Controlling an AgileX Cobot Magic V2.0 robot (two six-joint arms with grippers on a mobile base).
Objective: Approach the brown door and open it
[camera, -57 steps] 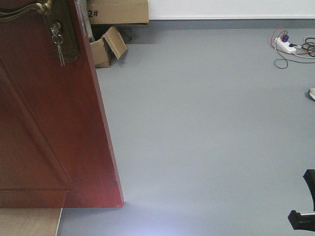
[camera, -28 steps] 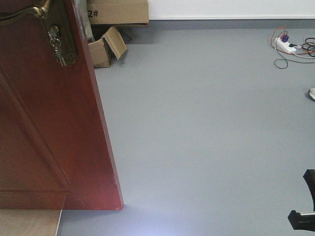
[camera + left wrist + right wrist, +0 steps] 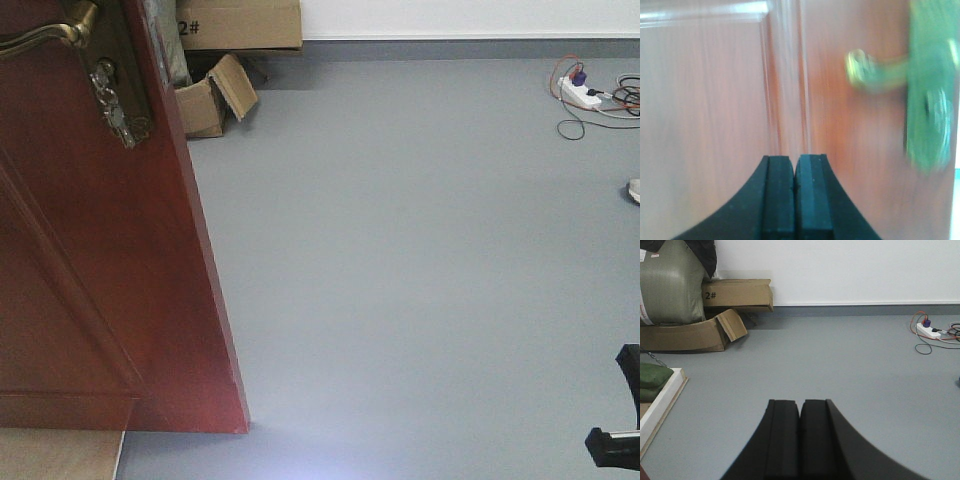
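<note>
brown door [image 3: 90, 250] edge has swung a bit further left; opening underway. left tool [image 3: 795, 197] clenched empty facing the door panel, right tool [image 3: 800, 440] clenched empty.

The brown door [image 3: 110, 260] ahead of me is glossy reddish wood with moulded panels, its sheen catching light. Its lever handle [image 3: 45, 35] and ornate plate [image 3: 118, 85] look like aged brass, dull gold. My left pincer [image 3: 795, 197] and right pincer [image 3: 800, 440] have matt black rubbery pads. The floor [image 3: 420, 260] is smooth matt grey. The boxes [image 3: 715, 315] are plain brown cardboard.
</note>
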